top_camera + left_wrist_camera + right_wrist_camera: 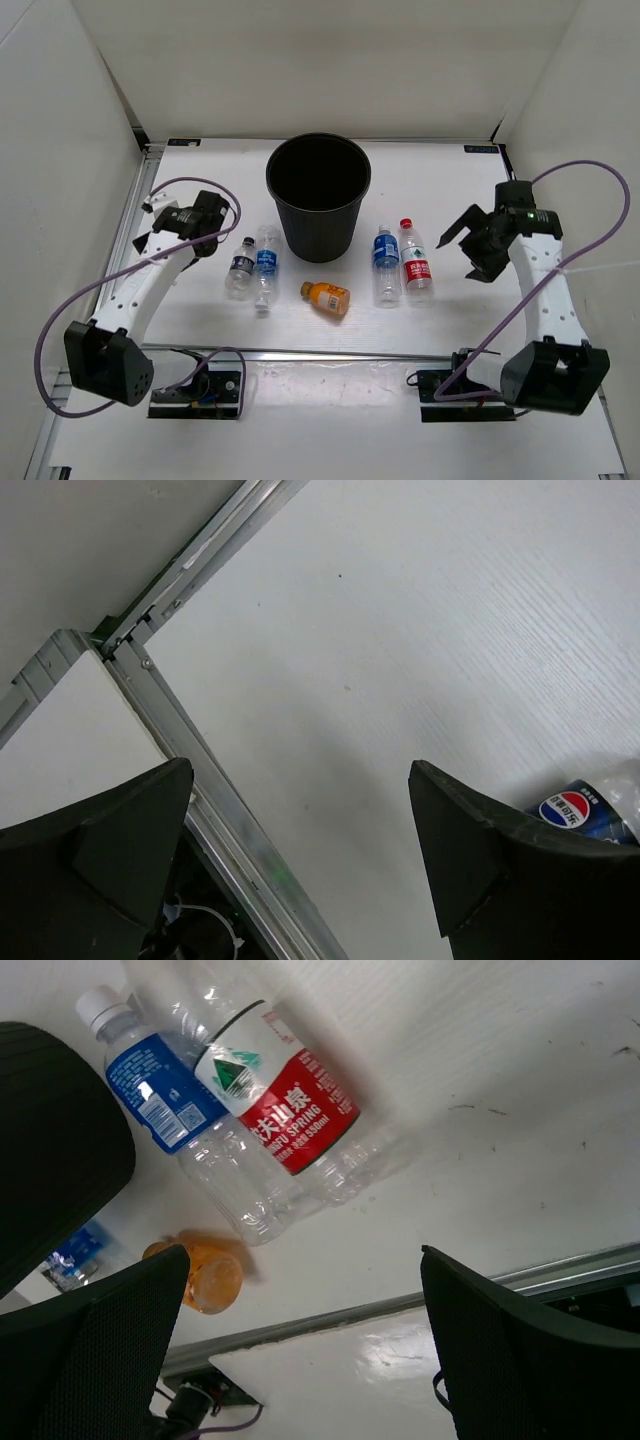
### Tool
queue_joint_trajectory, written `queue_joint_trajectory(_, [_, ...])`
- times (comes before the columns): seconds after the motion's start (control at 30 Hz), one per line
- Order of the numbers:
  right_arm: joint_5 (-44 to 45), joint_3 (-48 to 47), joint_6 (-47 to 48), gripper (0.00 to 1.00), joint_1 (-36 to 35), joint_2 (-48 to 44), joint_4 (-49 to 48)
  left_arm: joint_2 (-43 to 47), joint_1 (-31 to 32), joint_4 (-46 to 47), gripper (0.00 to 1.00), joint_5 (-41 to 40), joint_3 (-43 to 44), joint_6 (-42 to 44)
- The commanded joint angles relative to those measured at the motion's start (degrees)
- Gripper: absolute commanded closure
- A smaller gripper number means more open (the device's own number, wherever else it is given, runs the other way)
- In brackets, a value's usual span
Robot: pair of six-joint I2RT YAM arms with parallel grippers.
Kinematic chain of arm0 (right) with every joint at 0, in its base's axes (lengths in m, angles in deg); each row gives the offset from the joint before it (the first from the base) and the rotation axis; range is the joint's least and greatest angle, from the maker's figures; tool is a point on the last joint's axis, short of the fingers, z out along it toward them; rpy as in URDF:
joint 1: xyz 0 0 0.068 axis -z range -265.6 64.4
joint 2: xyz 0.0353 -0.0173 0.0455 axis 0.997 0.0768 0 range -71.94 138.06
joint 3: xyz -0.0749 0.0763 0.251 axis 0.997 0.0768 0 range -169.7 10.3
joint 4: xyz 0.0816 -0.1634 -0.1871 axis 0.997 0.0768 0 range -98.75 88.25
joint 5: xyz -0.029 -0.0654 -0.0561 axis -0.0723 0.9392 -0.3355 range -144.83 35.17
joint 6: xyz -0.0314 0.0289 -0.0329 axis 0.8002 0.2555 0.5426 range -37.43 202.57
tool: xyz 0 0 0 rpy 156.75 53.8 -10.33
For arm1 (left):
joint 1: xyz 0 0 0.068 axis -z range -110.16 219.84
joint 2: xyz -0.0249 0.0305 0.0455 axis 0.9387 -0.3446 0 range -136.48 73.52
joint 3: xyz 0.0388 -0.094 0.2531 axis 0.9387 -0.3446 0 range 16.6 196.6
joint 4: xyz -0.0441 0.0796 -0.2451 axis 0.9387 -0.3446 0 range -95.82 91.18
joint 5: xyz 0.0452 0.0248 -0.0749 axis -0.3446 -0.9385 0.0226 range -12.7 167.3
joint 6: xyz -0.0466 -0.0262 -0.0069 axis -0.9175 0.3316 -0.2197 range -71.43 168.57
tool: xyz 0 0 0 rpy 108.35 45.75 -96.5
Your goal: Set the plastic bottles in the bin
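With both the left claw (218, 222) and the right claw (468, 250) spread and empty, the five plastic bottles (327, 298) are seen lying on the worktop (450, 180) beside the bin (320, 228), the red-labelled bottle (415, 262), long axis pointing at the far edge, seemingly nearest the right claw, toward the worktop's middle

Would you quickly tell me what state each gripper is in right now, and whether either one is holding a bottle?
Left gripper: open, holding nothing.
Right gripper: open, holding nothing.

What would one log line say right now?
plastic bottles: five on table, outside bin | left gripper: open, empty | right gripper: open, empty
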Motion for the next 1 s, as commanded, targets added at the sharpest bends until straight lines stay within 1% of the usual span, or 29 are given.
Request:
queue_joint_trajectory(0.0, [-3.5,-5.4,5.5,0.0,-0.6,4.4,-2.3,3.3,0.5,2.5,0.0,1.3,-2.4,2.9])
queue_joint_trajectory(0.03, [-3.8,-6.9,6.4,0.0,-0.6,7.8,-1.8,4.9,0.5,4.2,0.0,3.9,-2.9,4.9])
queue_joint_trajectory(0.07, [-1.9,-8.3,6.4,0.0,-1.6,9.5,-0.8,5.9,0.5,5.8,0.0,5.3,-2.9,6.8])
queue_joint_trajectory(0.13, [1.7,-11.3,6.4,0.0,-2.9,12.0,0.9,8.2,0.5,10.4,0.0,7.8,-3.5,11.9])
queue_joint_trajectory(0.17, [2.7,-11.3,5.9,0.0,-2.9,12.8,0.9,10.7,0.5,12.2,0.0,10.6,-4.0,13.9])
queue_joint_trajectory(0.23, [2.1,-11.3,7.9,0.0,-4.0,14.2,-1.3,13.4,0.5,15.0,0.0,14.2,-4.6,17.9])
queue_joint_trajectory(0.27, [1.4,-12.3,9.7,0.0,-5.0,15.0,-2.1,15.6,0.5,16.9,0.0,14.7,-4.6,18.7])
queue_joint_trajectory(0.3, [1.4,-13.2,9.8,0.0,-5.6,16.1,-2.1,16.4,0.5,17.5,0.0,14.7,-4.6,18.7])
queue_joint_trajectory(0.33, [2.6,-14.1,9.8,0.0,-6.8,18.6,-2.1,17.1,0.5,18.1,0.0,15.7,-5.1,20.6])
queue_joint_trajectory(0.43, [4.5,-18.4,10.9,0.0,-9.3,24.6,-2.1,17.6,0.5,18.1,0.0,15.7,-5.7,20.6])
queue_joint_trajectory(0.5, [6.7,-20.2,11.4,0.0,-10.6,27.4,-2.7,16.2,0.5,17.2,0.0,15.7,-6.2,20.0])
queue_joint_trajectory(0.53, [6.7,-21.7,11.9,0.0,-11.4,30.1,-2.7,16.2,0.5,16.6,0.0,15.7,-6.8,20.0])
queue_joint_trajectory(0.6, [6.7,-22.3,12.0,0.0,-12.1,32.2,-3.3,14.8,0.5,16.6,0.0,15.7,-6.8,20.0])
queue_joint_trajectory(0.7, [7.6,-21.8,12.5,0.0,-13.4,35.5,-3.9,14.2,0.5,16.6,0.0,15.7,-7.3,19.4])
queue_joint_trajectory(0.97, [6.6,-16.3,12.5,0.0,-13.4,39.7,-7.2,13.0,0.0,16.6,0.0,16.8,-8.5,17.8])
